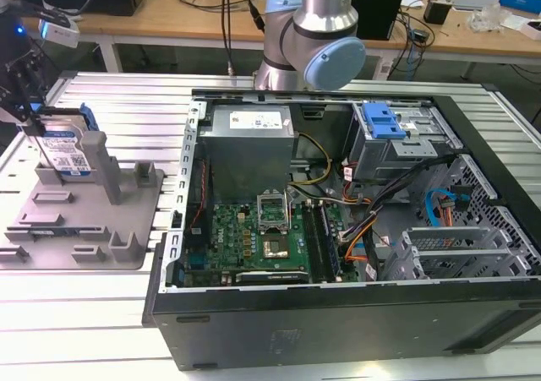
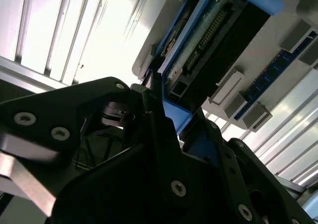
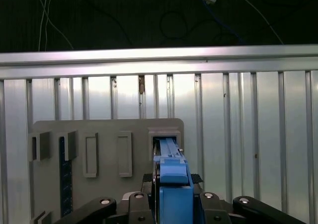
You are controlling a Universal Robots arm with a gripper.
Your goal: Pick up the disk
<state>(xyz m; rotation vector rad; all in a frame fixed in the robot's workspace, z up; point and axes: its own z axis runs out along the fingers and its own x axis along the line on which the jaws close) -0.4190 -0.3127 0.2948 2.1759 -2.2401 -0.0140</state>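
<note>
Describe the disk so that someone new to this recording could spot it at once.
In the exterior view, find the open computer case, then the grey plastic fixture on the slatted table at the exterior view's left. The disk stands on edge at the fixture's far end, under the gripper. Unlike the plain grey posts, it has a white-and-blue label and blue rails.

Nothing legible anywhere. Printed white-and-blue label with barcode marks on the disk [image 1: 66, 155], too small to read. White sticker on the power supply [image 1: 251, 121], likewise unreadable.
</note>
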